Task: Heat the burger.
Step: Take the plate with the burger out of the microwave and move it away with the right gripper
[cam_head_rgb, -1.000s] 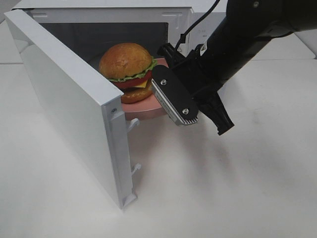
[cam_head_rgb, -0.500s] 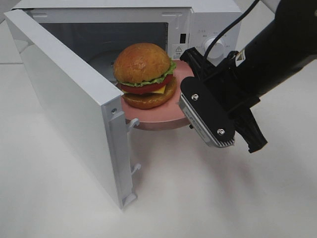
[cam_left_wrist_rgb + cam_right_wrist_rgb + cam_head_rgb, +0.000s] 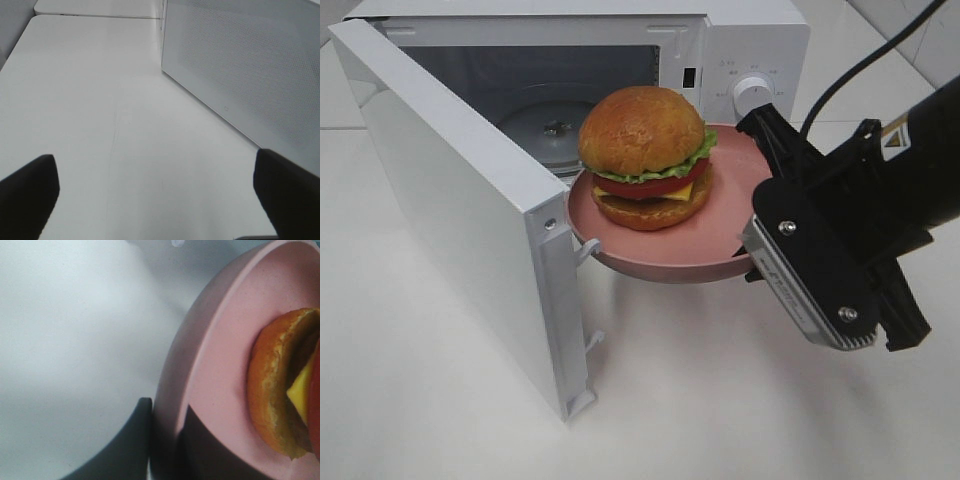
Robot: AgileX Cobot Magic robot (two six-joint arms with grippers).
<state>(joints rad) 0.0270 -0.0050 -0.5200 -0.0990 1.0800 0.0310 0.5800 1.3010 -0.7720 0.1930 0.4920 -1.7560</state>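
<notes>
The burger [image 3: 645, 155], with golden bun, lettuce, tomato and cheese, sits on a pink round plate [image 3: 650, 248]. The plate hangs in the air in front of the open white microwave [image 3: 750, 40], outside the cavity. My right gripper [image 3: 752, 262] is shut on the plate's right rim. The right wrist view shows its fingers [image 3: 127, 442] pinching the rim of the plate [image 3: 220, 365], with the burger [image 3: 280, 395] beside them. My left gripper [image 3: 156, 189] is open and empty over the bare table, out of the exterior view.
The microwave door [image 3: 450, 190] stands swung open to the left, close to the plate's left edge. A glass turntable [image 3: 550, 125] lies in the cavity. The control knob [image 3: 752, 92] is on the front right. White table [image 3: 720, 400] lies in front.
My right gripper has carried the plate with the burger out of the microwave cavity, to the right and toward the front. The door has not moved.
</notes>
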